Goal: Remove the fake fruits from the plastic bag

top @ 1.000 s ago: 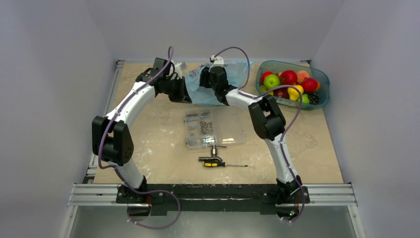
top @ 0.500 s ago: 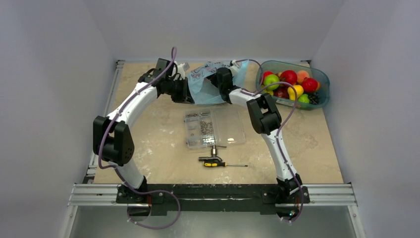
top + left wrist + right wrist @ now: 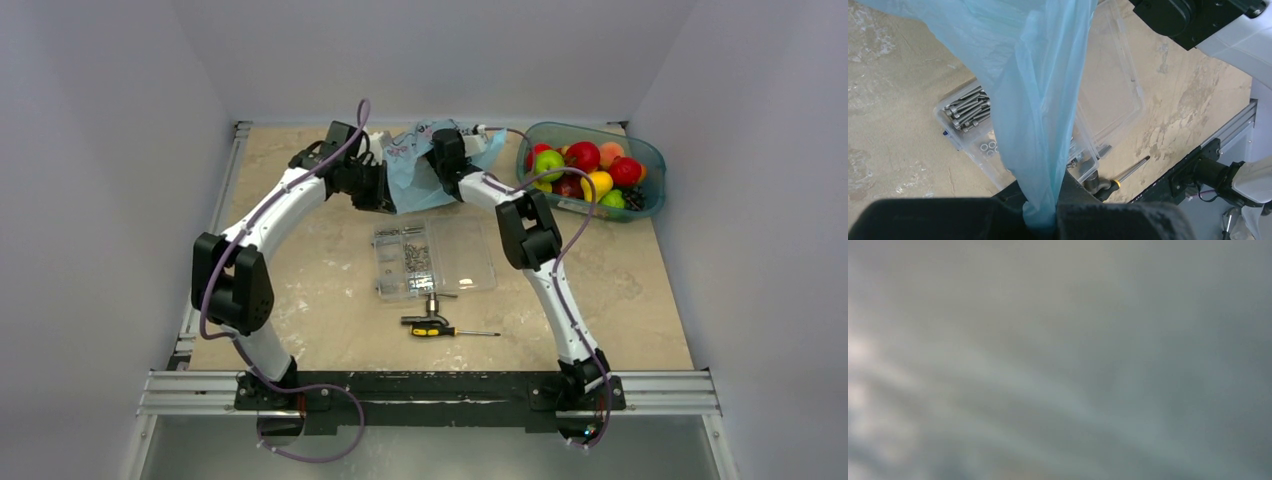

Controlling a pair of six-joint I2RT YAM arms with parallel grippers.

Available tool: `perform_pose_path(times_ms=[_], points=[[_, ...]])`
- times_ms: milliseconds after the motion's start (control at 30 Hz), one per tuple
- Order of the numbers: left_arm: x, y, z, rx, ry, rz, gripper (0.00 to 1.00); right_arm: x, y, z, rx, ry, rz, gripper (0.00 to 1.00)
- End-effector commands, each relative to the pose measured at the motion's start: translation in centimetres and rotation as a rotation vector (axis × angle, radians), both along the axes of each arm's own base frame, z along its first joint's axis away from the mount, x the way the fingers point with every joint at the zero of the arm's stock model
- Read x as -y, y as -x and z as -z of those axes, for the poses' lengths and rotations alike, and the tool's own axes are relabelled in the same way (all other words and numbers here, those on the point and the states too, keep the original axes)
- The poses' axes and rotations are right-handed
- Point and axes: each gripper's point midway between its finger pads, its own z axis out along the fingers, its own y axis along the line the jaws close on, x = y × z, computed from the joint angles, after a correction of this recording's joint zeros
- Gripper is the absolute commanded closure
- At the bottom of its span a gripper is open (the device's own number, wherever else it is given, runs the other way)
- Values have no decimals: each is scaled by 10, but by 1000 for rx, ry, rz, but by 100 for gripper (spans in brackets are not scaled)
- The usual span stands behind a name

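Observation:
The light blue plastic bag (image 3: 412, 172) is bunched up at the back middle of the table, between my two grippers. My left gripper (image 3: 386, 190) is shut on a gathered fold of it. In the left wrist view the bag (image 3: 1033, 90) rises from the closed left gripper (image 3: 1040, 220). My right gripper (image 3: 446, 150) is pushed into the bag's top, with its fingers hidden. The right wrist view shows only blurred grey-blue film. I see no fruit in the bag. Fake fruits (image 3: 583, 156), with a green apple (image 3: 548, 163), lie in the teal tub (image 3: 645, 150).
A clear compartment box (image 3: 432, 258) of screws lies in the middle of the table and also shows in the left wrist view (image 3: 1108, 85). A screwdriver (image 3: 440, 330) and a small metal part lie just in front of it. The walls stand close behind the bag.
The right gripper has moved back and right, deeper into the bag. The bag has drawn up into a tighter bunch. The left gripper has shifted slightly right, still holding the bag.

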Motion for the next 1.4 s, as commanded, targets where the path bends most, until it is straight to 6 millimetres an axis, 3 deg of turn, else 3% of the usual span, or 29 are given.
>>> perform_pose_path(times_ms=[0,100,233,333,500,600,700,833,900,1067,1367], points=[[-3,4,10,-11,-45,17,100,31,-8,43,-151,-87,146,17],[-3,4,12,-16,-49,19,100,37,-8,62,-177,-166,163,18],[-2,3,16,-22,-53,21,100,42,-14,76,-219,-141,172,21],[-2,3,18,-29,-57,21,100,43,-21,76,-181,-192,158,38],[-3,2,21,-34,-66,19,100,43,-31,64,-135,-154,143,52],[-4,1,21,-31,-72,17,100,40,-33,52,-93,-159,126,66],[-4,0,19,-24,-73,16,100,40,-36,37,-59,-124,104,82],[-4,0,18,-24,-73,16,100,41,-33,9,23,-84,65,94],[-4,-1,18,-23,-72,15,100,38,-28,-1,44,-64,25,100],[-3,-2,16,-21,-68,8,100,28,-3,-29,126,-70,-91,100],[-1,-5,10,-12,-45,-7,100,-3,61,-64,158,20,-275,100]])
